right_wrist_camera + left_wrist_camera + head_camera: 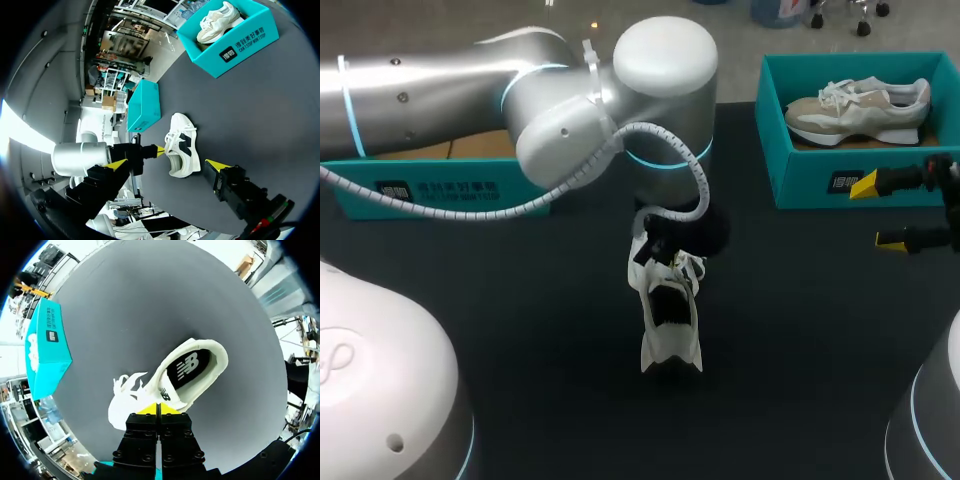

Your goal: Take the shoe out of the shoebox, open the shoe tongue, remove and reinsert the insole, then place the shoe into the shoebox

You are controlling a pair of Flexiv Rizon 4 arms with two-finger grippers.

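Likely a robotics lab: robot arm (440,95) over black table (520,330)

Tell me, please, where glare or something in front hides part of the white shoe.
Head view: the left arm covers the toe end of the shoe. Left wrist view: strong light washes out the laces, and the left gripper hides the near edge. Right wrist view: the shoe shows whole.
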